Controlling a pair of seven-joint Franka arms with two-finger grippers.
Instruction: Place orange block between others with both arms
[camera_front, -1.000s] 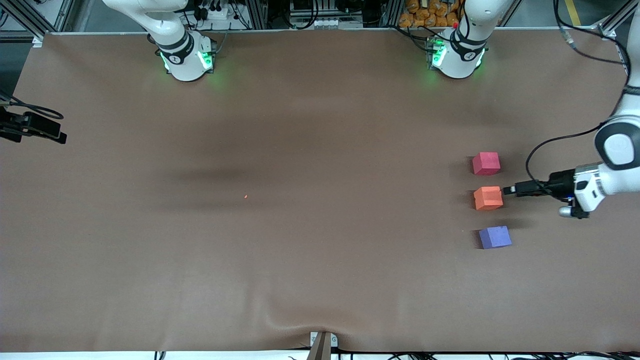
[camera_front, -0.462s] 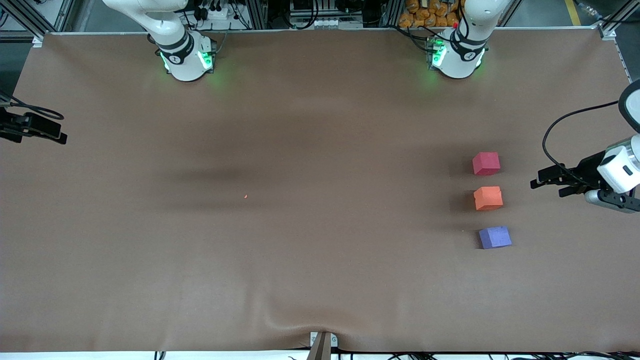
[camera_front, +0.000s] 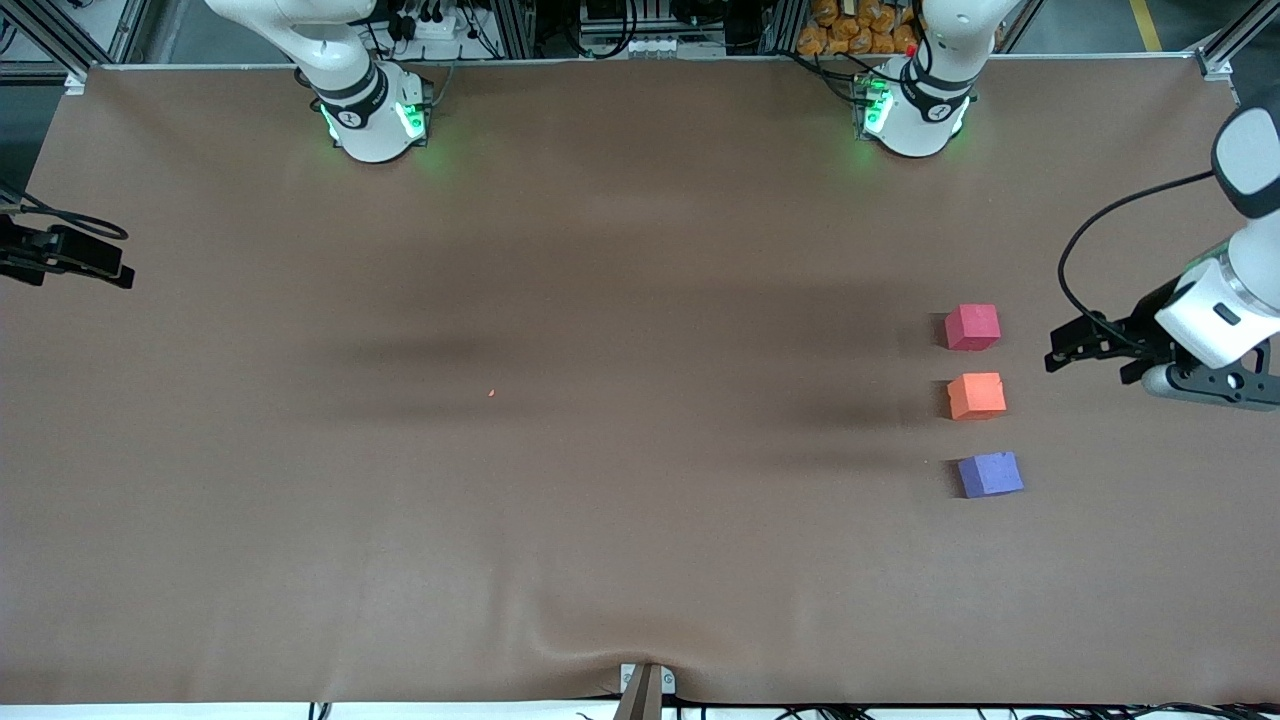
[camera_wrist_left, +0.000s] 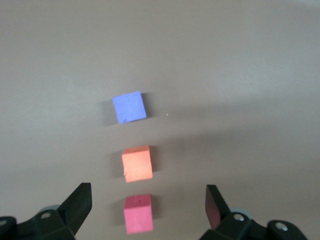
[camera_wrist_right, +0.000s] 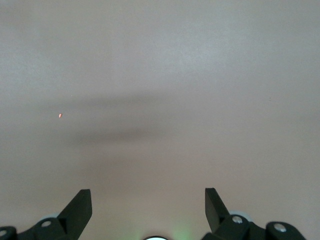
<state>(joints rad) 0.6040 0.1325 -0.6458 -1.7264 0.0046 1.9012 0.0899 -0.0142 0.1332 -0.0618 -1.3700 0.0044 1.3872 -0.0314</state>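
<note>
The orange block (camera_front: 977, 396) sits on the brown table between the red-pink cube (camera_front: 972, 327), farther from the front camera, and the purple-blue cube (camera_front: 990, 474), nearer to it. Small gaps separate the three. My left gripper (camera_front: 1086, 364) hangs open and empty above the table, off the row toward the left arm's end. In the left wrist view the purple-blue cube (camera_wrist_left: 129, 106), orange block (camera_wrist_left: 137, 163) and red-pink cube (camera_wrist_left: 138, 214) lie below the left gripper (camera_wrist_left: 148, 192). My right gripper (camera_wrist_right: 147, 204) is open and empty over bare table, at the left edge of the front view.
A tiny orange speck (camera_front: 491, 392) lies mid-table, and the speck (camera_wrist_right: 60, 115) shows in the right wrist view too. The black device with a cable (camera_front: 70, 255) is my right gripper, held above the table at the right arm's end. Green-lit bases (camera_front: 372, 115) (camera_front: 915, 110) stand along the back edge.
The left gripper has drawn back from the orange block toward the left arm's end of the table and risen. All three cubes kept their places. The right arm waits unmoved.
</note>
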